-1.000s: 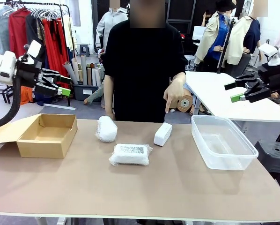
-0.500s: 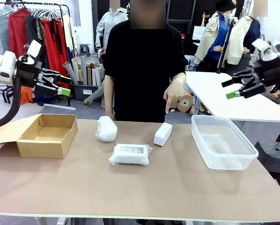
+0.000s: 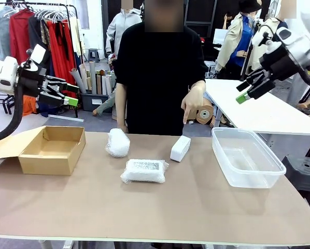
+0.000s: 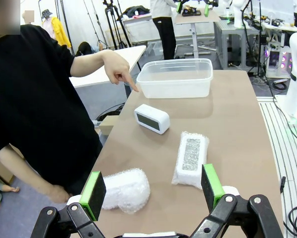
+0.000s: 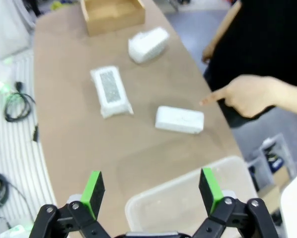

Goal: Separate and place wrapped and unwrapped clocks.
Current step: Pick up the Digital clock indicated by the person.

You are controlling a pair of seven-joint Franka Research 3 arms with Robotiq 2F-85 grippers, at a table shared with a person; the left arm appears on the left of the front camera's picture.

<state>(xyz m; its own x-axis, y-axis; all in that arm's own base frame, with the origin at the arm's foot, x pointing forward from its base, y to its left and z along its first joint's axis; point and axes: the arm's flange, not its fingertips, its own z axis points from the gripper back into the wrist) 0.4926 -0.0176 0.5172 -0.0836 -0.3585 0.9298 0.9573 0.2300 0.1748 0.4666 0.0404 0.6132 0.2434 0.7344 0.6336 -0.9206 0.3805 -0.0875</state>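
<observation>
Three clocks lie mid-table. A rounded bundle in bubble wrap [image 3: 117,142] [image 4: 126,189] [image 5: 148,43] sits nearest the cardboard box. A flat wrapped one with a speckled label [image 3: 144,170] [image 4: 190,158] [image 5: 110,90] lies in front. The bare white clock [image 3: 180,148] [image 4: 152,118] [image 5: 180,119] stands near the plastic tub, its dark face visible in the left wrist view. The person's hand [image 3: 192,104] [image 4: 117,67] [image 5: 248,94] points down at it. My left gripper [image 3: 66,95] [image 4: 153,191] hangs open, high above the box. My right gripper [image 3: 244,92] [image 5: 152,189] is open, high above the tub.
An open cardboard box [image 3: 52,150] [image 5: 112,15] stands at the table's left. A clear plastic tub [image 3: 245,157] [image 4: 175,78] [image 5: 195,201] stands at the right. A person in black stands at the far edge. A white side table [image 3: 258,111] is behind the tub.
My right arm has swung up and leftward, its gripper now higher and closer over the tub. The left arm, the clocks and the pointing hand have stayed still.
</observation>
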